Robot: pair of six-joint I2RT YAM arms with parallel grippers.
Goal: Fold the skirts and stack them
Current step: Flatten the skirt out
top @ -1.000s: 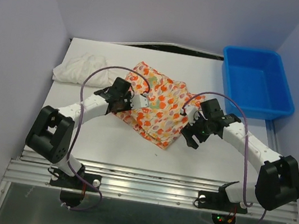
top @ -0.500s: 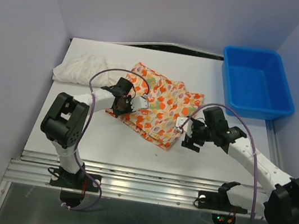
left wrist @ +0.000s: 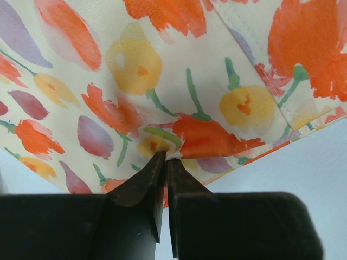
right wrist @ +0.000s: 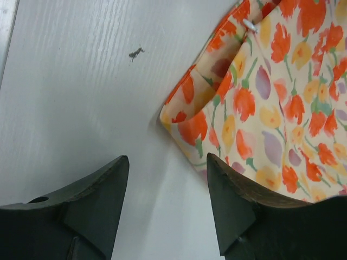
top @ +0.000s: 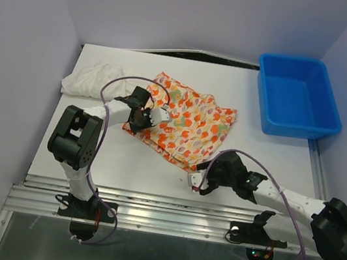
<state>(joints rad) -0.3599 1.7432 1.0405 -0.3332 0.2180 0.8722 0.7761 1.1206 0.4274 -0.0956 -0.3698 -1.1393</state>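
The printed skirt [top: 191, 125], cream with orange, red and yellow flowers, lies spread in the middle of the table. My left gripper [top: 142, 120] is shut on its left edge; in the left wrist view the jaws [left wrist: 165, 158] pinch a small fold of the printed cloth [left wrist: 162, 81]. My right gripper [top: 201, 180] is open and empty, low over the table just in front of the skirt's near corner [right wrist: 184, 122]; in the right wrist view the gripper [right wrist: 167, 162] has bare table between its fingers. The white ruffled skirt [top: 92, 79] lies bunched at the back left.
A blue plastic bin [top: 297, 97] stands at the back right. A small dark speck [right wrist: 135, 52] lies on the table by the skirt's near corner. The metal rail [top: 172, 219] runs along the table's front edge.
My right gripper has left the printed skirt's right side and swung down to the front near its near corner. The skirt's right part lies as it did before. The left gripper keeps its hold.
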